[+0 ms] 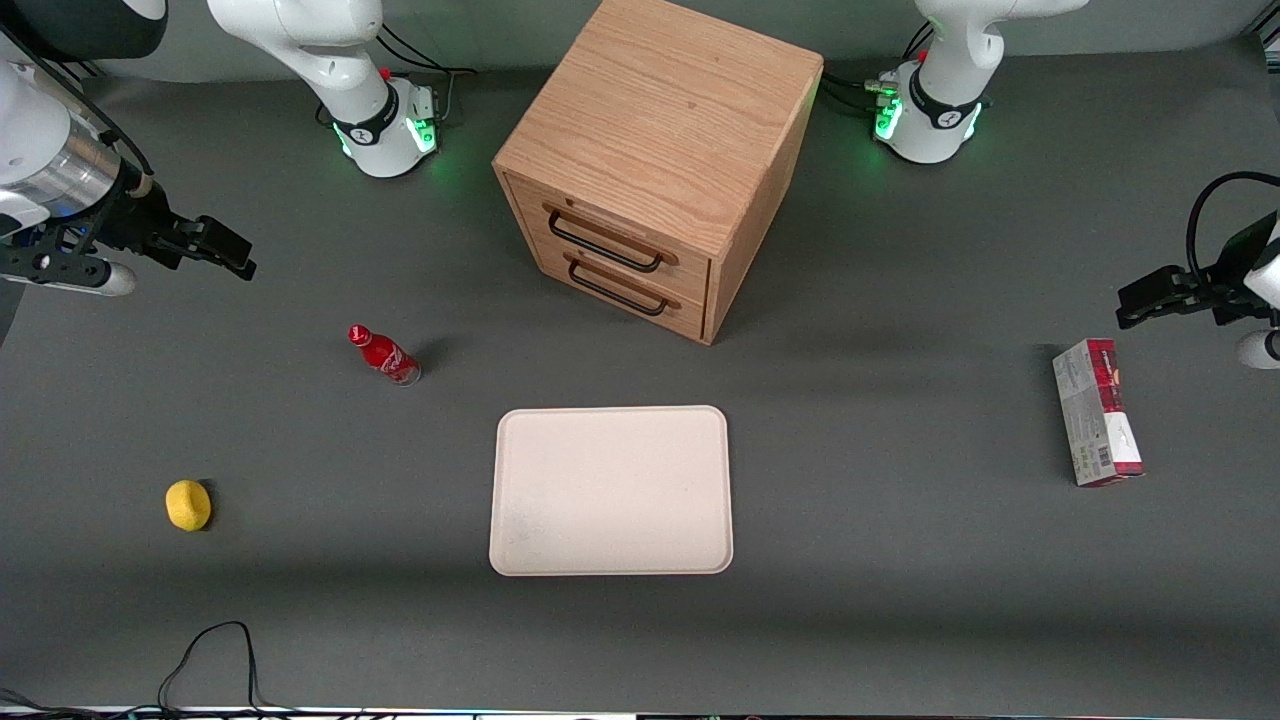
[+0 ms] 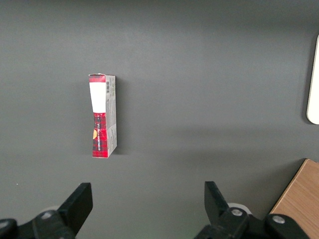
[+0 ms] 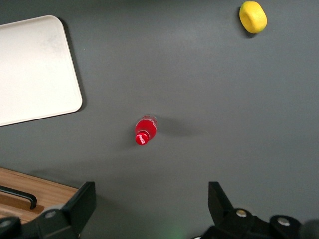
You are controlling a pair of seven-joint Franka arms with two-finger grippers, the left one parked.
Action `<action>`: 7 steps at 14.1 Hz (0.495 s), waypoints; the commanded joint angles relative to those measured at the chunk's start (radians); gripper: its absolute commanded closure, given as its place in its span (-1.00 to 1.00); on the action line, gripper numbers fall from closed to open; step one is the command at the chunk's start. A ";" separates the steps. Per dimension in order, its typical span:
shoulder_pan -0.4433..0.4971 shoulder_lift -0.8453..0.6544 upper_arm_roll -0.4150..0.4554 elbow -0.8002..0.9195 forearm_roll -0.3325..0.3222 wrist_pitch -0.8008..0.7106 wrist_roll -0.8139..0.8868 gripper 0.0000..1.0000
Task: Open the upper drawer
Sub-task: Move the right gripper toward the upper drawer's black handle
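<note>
The wooden cabinet (image 1: 660, 120) stands at the middle of the table, far from the front camera. Its upper drawer (image 1: 612, 232) is shut, flush with the cabinet front, with a long black bar handle (image 1: 603, 246). The lower matching drawer (image 1: 628, 296) is shut too. My right gripper (image 1: 232, 252) hovers open and empty above the table toward the working arm's end, well apart from the cabinet. In the right wrist view the gripper (image 3: 151, 195) has its fingers wide apart over bare table, with a cabinet corner and a black handle (image 3: 20, 195) beside one finger.
A red bottle (image 1: 384, 356) (image 3: 145, 130) stands between the gripper and the cabinet. A yellow object (image 1: 188, 504) (image 3: 252, 17) lies nearer the camera. A beige tray (image 1: 610, 490) (image 3: 35, 64) lies in front of the cabinet. A red and grey box (image 1: 1097, 412) (image 2: 102, 115) lies toward the parked arm's end.
</note>
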 commanded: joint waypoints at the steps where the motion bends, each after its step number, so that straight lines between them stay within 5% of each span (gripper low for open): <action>1: 0.008 -0.004 -0.006 0.022 -0.021 -0.029 -0.025 -1.00; 7: 0.012 0.160 0.072 0.209 -0.012 -0.029 -0.011 -1.00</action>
